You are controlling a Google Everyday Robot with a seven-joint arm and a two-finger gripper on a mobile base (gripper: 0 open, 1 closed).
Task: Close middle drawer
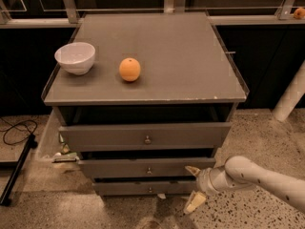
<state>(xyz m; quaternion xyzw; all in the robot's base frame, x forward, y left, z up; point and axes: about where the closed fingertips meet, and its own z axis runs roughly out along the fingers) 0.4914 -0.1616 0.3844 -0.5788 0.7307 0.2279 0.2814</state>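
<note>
The middle drawer (143,168) is the grey, medium-width front with a small round knob, between a wider top drawer (143,136) and a narrower bottom drawer (138,187). It stands pulled out a little from the cabinet. My gripper (193,186) is at the right end of the middle drawer's front, low and just in front of it. Its pale fingers (192,170) are spread apart, one up by the drawer front and one down near the floor, and they hold nothing.
A white bowl (75,57) and an orange (129,69) sit on the cabinet top (190,56). The top drawer is also pulled out. A black stand leg (16,171) and cable lie on the floor at the left. A white post (289,99) stands at the right.
</note>
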